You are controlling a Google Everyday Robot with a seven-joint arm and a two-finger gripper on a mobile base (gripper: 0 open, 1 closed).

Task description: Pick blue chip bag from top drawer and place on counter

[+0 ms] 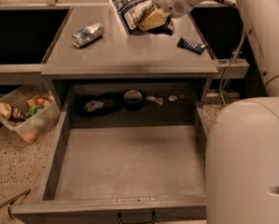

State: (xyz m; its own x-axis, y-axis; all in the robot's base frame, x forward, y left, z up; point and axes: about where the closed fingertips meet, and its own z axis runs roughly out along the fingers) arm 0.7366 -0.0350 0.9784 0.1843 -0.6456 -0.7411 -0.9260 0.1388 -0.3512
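Observation:
The blue chip bag [129, 7] is wrinkly, dark blue with white print, and is held above the counter [129, 55]. My gripper [151, 18], with tan fingers on a white arm, is shut on the bag's right side, well above the countertop. The top drawer [129, 164] is pulled fully out below the counter, and its front part is bare. Its small black handle [136, 217] shows at the bottom edge.
A silver-blue drink can [87, 34] lies on the counter's left. A flat dark blue bar wrapper [191, 45] lies on its right. Dark items [96, 105] and a black round object [133, 98] sit at the drawer's back. A plastic bin [24, 113] stands on the floor at left. My white body [246, 162] fills the right foreground.

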